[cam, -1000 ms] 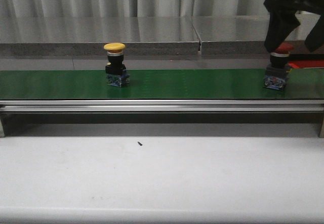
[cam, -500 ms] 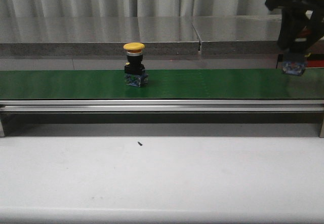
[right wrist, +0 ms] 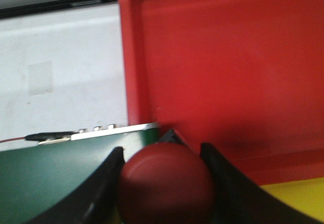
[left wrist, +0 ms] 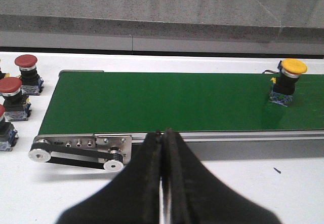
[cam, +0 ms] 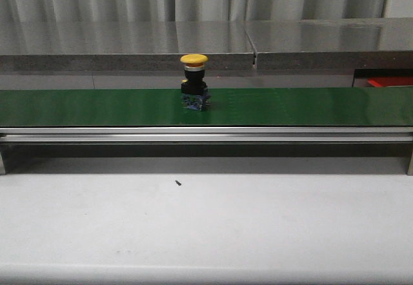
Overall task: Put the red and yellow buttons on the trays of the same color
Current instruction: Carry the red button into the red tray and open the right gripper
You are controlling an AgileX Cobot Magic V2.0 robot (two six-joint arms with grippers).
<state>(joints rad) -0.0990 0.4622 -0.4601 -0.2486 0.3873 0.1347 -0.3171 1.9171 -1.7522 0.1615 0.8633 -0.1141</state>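
A yellow button (cam: 194,82) stands upright on the green conveyor belt (cam: 97,107), near its middle; it also shows in the left wrist view (left wrist: 286,81). My right gripper (right wrist: 164,183) is shut on a red button (right wrist: 166,184) and holds it above the belt's end, at the edge of the red tray (right wrist: 228,67). A strip of the yellow tray (right wrist: 298,197) shows beside it. A sliver of the red tray (cam: 390,81) shows at the far right of the front view. My left gripper (left wrist: 164,135) is shut and empty, in front of the belt's left end. Neither gripper shows in the front view.
Several spare red buttons (left wrist: 26,72) stand on the white table off the belt's left end. The conveyor has a metal rail (cam: 206,133) along its front and a grey ledge (cam: 129,58) behind it. White table (cam: 206,227) lies in front.
The right gripper lifted the red button off the belt's right end and left the front view to the right. The yellow button rode the belt to the right.
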